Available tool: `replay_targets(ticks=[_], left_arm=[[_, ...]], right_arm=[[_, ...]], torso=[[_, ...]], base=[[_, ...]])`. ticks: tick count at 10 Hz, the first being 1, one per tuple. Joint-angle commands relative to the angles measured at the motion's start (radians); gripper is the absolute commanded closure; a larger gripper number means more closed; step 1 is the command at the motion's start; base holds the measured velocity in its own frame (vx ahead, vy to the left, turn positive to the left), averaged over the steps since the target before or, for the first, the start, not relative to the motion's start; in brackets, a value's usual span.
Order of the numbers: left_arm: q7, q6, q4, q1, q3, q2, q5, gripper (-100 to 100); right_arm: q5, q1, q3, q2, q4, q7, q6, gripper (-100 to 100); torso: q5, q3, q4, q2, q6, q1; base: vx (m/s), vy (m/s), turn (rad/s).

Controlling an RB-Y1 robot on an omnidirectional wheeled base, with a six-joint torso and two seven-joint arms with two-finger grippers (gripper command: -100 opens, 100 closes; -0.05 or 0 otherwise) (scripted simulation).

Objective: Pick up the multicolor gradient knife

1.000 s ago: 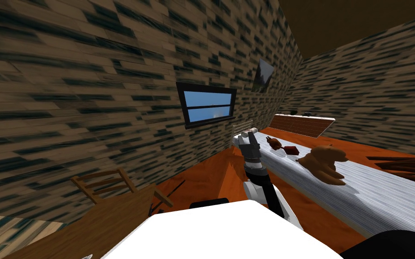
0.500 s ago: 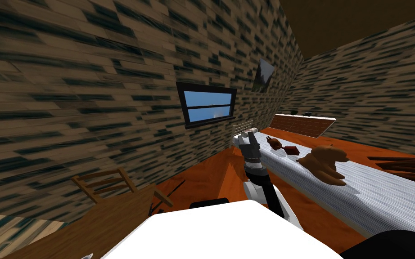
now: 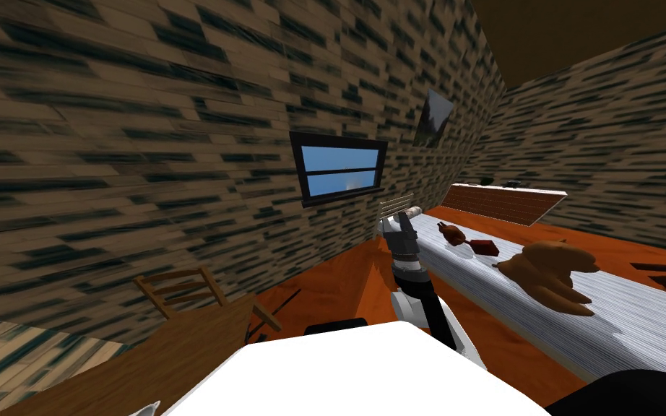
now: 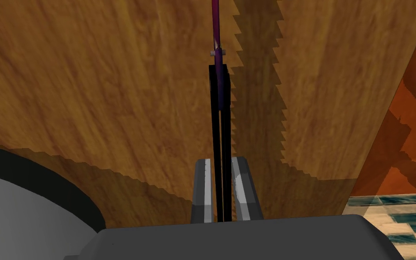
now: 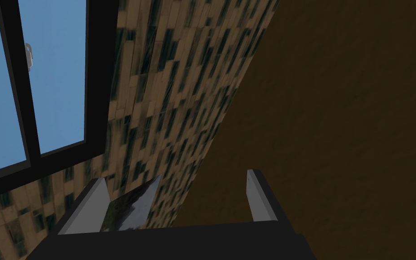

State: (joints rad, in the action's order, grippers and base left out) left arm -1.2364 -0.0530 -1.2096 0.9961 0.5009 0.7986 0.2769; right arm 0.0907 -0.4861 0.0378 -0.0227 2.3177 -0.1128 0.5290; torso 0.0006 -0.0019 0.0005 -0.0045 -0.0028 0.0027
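Left gripper [image 4: 221, 162]: fingers pressed close, pinching the knife [image 4: 220, 85] edge-on. Its dark length runs between them, and a purple part projects far past the tips, over the wooden table [image 4: 90, 90]. Right gripper [image 5: 175, 177]: spread, raised near the far wall. Risk: so thin a pinch may let the knife pivot or slip, dropping it onto the table.

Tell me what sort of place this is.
Probably a dining room in a house: a wooden table with a chair, a long grey counter bearing brown food, and a window in a brick wall.
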Motion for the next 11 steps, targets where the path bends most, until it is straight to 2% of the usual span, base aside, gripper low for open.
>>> replay_targets(ticks=[1, 2, 3, 5, 6, 7, 8, 10, 11], left_arm=[[0.05, -0.006, -0.021, 0.02, -0.017, -0.008, -0.035, 100], [0.076, -0.006, -0.021, 0.02, -0.017, -0.008, -0.035, 100], [0.105, -0.013, -0.043, 0.038, -0.032, -0.015, -0.069, 100], [0.148, -0.013, -0.043, 0.038, -0.032, -0.015, -0.069, 100], [0.185, -0.02, -0.064, 0.057, -0.048, -0.022, -0.103, 100], [0.212, -0.02, -0.064, 0.057, -0.048, -0.022, -0.103, 100], [0.24, -0.026, -0.085, 0.076, -0.064, -0.029, -0.137, 100], [0.287, -0.026, -0.085, 0.076, -0.064, -0.029, -0.137, 100], [0.321, -0.033, -0.107, 0.095, -0.08, -0.036, -0.171, 100]], right_arm=[[0.0, 0.0, 0.0, 0.0, 0.0, 0.0, 0.0, 0], [0.0, 0.0, 0.0, 0.0, 0.0, 0.0, 0.0, 0], [0.0, 0.0, 0.0, 0.0, 0.0, 0.0, 0.0, 0], [0.0, 0.0, 0.0, 0.0, 0.0, 0.0, 0.0, 0], [0.0, 0.0, 0.0, 0.0, 0.0, 0.0, 0.0, 0], [0.0, 0.0, 0.0, 0.0, 0.0, 0.0, 0.0, 0], [0.0, 0.0, 0.0, 0.0, 0.0, 0.0, 0.0, 0], [0.0, 0.0, 0.0, 0.0, 0.0, 0.0, 0.0, 0], [0.0, 0.0, 0.0, 0.0, 0.0, 0.0, 0.0, 0]], torso=[[0.0, 0.0, 0.0, 0.0, 0.0, 0.0], [0.0, 0.0, 0.0, 0.0, -0.002, 0.0], [0.0, 0.0, 0.0, 0.0, -0.001, 0.0], [0.0, -0.001, -0.001, -0.001, -0.001, 0.001], [0.0, 0.0, -0.001, 0.0, -0.001, 0.0], [0.0, -0.001, -0.001, -0.001, -0.002, 0.001], [0.0, -0.001, -0.001, -0.001, -0.001, 0.001], [0.0, -0.002, -0.001, -0.002, -0.001, 0.0], [0.0, -0.001, -0.001, -0.001, 0.0, 0.0]], base=[[0.033, 0.031, 0.155], [0.035, 0.029, 0.078], [0.044, 0.039, 0.126], [0.029, 0.026, 0.026], [0.041, 0.037, 0.127], [0.042, 0.034, 0.089], [0.05, 0.035, 0.112], [0.033, 0.02, 0.045], [0.041, 0.035, 0.108]])
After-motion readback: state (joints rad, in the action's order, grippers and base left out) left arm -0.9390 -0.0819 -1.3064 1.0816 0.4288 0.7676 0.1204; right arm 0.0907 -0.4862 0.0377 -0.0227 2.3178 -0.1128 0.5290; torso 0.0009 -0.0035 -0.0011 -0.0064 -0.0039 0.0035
